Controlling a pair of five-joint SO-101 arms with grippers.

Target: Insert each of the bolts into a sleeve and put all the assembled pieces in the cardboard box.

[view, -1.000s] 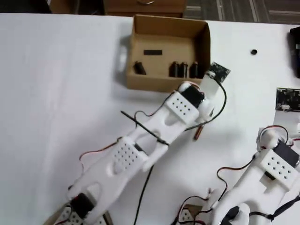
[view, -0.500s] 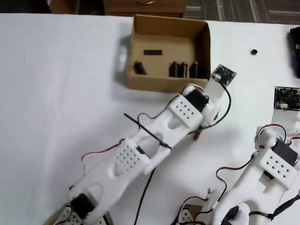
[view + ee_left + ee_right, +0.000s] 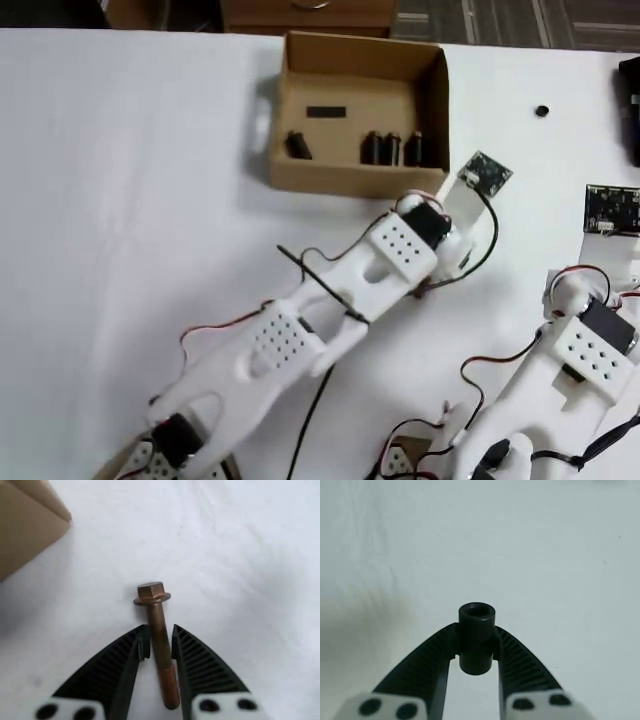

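Copper bolt [image 3: 151, 592], left end effector [image 3: 160, 630], black sleeve [image 3: 476, 652], right end effector [image 3: 476, 632]

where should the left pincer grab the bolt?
Take the bolt mid-shank, on the smooth stretch between flanged head and threaded tip, closing from both sides across its axis. That stretch is straight and round; the left pincer holds it so.

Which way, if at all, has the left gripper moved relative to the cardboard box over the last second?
Yes: the left gripper, shut on the bolt, has drawn back from the cardboard box, toward the right arm.
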